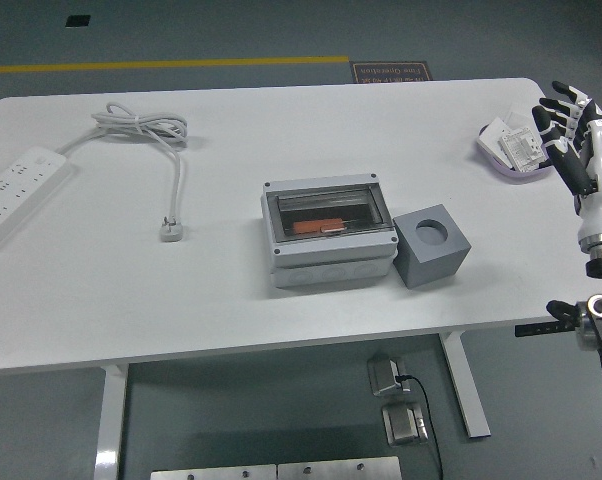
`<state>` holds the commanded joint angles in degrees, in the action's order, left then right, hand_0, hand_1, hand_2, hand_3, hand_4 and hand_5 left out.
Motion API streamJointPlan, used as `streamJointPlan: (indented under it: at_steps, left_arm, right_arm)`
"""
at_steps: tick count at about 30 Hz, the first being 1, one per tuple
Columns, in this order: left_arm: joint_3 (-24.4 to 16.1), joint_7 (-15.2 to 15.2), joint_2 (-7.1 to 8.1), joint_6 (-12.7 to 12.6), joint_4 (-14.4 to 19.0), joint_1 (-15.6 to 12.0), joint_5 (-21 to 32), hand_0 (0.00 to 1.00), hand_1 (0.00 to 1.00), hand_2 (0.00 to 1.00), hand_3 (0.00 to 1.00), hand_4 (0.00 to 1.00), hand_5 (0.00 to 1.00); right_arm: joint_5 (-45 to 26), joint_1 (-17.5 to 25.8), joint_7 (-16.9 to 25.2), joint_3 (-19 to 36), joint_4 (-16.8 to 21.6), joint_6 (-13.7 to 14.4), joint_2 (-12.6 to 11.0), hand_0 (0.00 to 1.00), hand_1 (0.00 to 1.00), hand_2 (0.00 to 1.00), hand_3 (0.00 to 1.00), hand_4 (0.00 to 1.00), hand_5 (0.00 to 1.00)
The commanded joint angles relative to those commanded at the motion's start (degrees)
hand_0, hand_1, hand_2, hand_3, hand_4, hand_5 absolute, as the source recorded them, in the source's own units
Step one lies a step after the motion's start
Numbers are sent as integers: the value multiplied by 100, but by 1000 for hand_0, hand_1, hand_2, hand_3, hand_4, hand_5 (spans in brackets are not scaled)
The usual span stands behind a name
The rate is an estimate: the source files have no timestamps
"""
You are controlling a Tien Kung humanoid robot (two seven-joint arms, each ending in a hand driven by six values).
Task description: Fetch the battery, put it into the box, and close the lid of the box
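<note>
My right hand (571, 135) hangs at the table's (231, 300) right edge, fingers spread, grasping nothing. The grey box (328, 236) sits mid-table, an orange battery (319, 227) inside under its clear lid. No writing is legible.

No text is showing clearly enough to read; a dark floor mat (391, 71) at twelve o'clock beyond the tabletop (231, 290) is carrying print too blurred to make out.

1. We note the table (231, 300): smooth, matt white top.
2. The box (329, 262): grey plastic, with a clear glossy lid.
3. The cube (432, 246): matt grey.
4. The right hand (573, 135): glossy white shell.
</note>
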<state>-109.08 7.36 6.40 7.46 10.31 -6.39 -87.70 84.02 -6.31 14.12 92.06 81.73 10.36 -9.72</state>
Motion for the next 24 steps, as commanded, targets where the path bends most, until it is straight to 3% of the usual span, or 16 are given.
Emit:
streamJointPlan:
  at_steps: [3, 4, 13, 21, 22, 24]
  left_arm:
    - [-10, 6, 2, 1, 0, -7, -9, 608, 640, 599, 655, 760, 229]
    - [-9, 9, 2, 1, 0, -12, -10, 613, 647, 601, 655, 760, 233]
    - [-2, 55, 42, -12, 0, -31, -6, 614, 649, 603, 655, 759, 234]
    - [1, 146, 117, 26, 0, 2, -53, 615, 649, 603, 655, 759, 235]
    - [0, 162, 130, 32, 0, 5, -61, 619, 652, 605, 655, 760, 237]
    - [-6, 199, 163, 48, 0, 11, -81, 619, 652, 605, 655, 760, 237]
  right_arm:
    - [-495, -14, 114, -68, -61, -106, -19, 998, 998, 998, 998, 998, 795]
    - [-676, -17, 145, -99, -81, -138, -23, 998, 986, 954, 998, 998, 998]
    - [-1747, -38, 180, -348, -188, -461, -24, 998, 998, 973, 998, 998, 998]
    - [-1742, -65, 169, -383, -143, -486, -56, 998, 998, 998, 998, 998, 998]
    - [-1739, -64, 161, -382, -144, -490, -57, 998, 998, 998, 817, 998, 998]
    - [-1709, -57, 138, -388, -146, -493, -63, 998, 998, 998, 817, 998, 998]
